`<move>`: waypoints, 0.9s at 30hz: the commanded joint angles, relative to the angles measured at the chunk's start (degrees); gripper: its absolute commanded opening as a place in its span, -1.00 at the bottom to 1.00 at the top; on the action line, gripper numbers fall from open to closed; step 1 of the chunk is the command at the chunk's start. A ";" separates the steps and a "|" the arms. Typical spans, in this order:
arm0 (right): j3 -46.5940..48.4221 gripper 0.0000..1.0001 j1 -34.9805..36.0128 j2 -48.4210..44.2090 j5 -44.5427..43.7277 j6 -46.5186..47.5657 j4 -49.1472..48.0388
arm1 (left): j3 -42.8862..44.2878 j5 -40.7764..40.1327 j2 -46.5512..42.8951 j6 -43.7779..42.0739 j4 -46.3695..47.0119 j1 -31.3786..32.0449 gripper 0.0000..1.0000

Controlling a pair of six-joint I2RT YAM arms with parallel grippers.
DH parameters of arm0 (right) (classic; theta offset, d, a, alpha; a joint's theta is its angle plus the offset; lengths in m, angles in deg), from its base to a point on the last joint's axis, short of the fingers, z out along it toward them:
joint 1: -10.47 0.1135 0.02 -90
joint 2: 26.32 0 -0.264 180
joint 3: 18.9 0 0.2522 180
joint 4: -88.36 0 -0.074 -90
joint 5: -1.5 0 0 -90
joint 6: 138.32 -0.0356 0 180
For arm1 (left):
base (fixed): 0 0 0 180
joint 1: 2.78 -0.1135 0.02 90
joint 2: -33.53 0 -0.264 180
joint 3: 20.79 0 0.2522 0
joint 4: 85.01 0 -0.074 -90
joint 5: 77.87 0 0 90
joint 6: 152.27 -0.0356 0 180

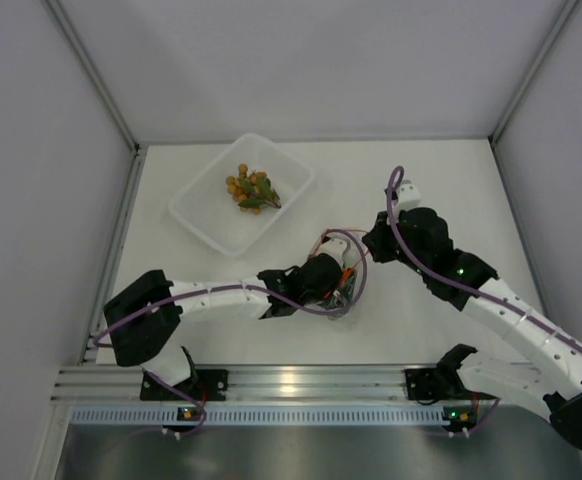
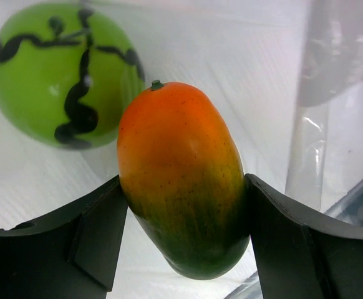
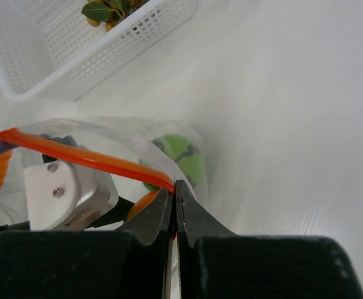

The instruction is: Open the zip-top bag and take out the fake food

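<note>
1. White surface (image 1: 431,170) stretches between pale walls, and both arms reach toward its middle.
2. At the centre, the left claw (image 2: 184,212) is closed on the toy mango (image 2: 181,180). Its black jaws press either side of the green lower half, and the orange end with its small green stem points away from the wrist camera.
3. Close beside the mango, up and to the left in the left wrist view, sits the green ball (image 2: 57,68) with black squiggles. Whether the two touch cannot be told.
4. Both pieces and the left claw are inside the zip-top bag (image 3: 116,134), its clear plastic wrapped around them as it lies on the surface.
5. The right claw (image 3: 175,202) is pinched tight on the bag's mouth, gripping the red-orange zip strip (image 3: 88,156), which arches up and leftward from the jaws.
6. Farther out, toward the far left, a white perforated basket (image 1: 196,215) holds the cluster of tan-brown balls with green leaves (image 1: 251,188), well apart from the bag.
</note>
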 commanded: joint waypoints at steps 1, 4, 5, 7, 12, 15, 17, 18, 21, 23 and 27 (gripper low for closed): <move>4.59 -1.00 -0.19 2.84 -5.48 3.37 0.91 | -3.86 3.56 -5.61 -4.61 10.82 0.39 -1.00; 5.39 -1.00 -0.27 3.99 -3.81 4.17 0.21 | -4.93 5.77 -7.81 -7.34 12.77 0.48 -1.00; 5.56 -1.00 -0.19 4.16 -3.46 4.08 0.21 | -5.54 5.60 -8.16 -7.95 13.03 0.48 -1.00; 6.09 -1.00 -0.10 4.95 -1.88 4.52 0.47 | -6.33 4.63 -10.26 -8.48 13.74 0.57 -1.00; 5.40 -1.00 0.08 5.75 4.70 5.75 2.22 | -8.80 -4.49 -15.80 -8.93 14.88 0.57 -1.00; 3.29 -1.00 1.22 3.56 5.51 5.75 2.23 | -9.33 -12.14 -16.95 -8.66 14.88 0.48 -1.00; 2.67 -1.00 2.18 2.41 5.86 5.66 2.40 | -8.98 -13.91 -16.78 -9.36 14.36 0.48 -1.00; 2.66 -1.00 2.36 1.54 6.12 5.57 2.84 | -8.63 -15.22 -16.34 -9.54 13.22 0.48 -1.00; 2.66 -1.00 2.71 -0.14 5.25 5.75 3.98 | -7.39 -18.91 -15.37 -8.93 11.55 0.48 -1.00; 2.58 -1.00 2.89 -0.76 4.72 6.10 4.51 | -7.22 -21.37 -15.46 -7.01 10.14 0.48 -1.00; 0.91 -1.00 3.59 -2.16 4.98 6.37 4.08 | -6.87 -24.46 -15.98 -3.48 8.56 0.48 -1.00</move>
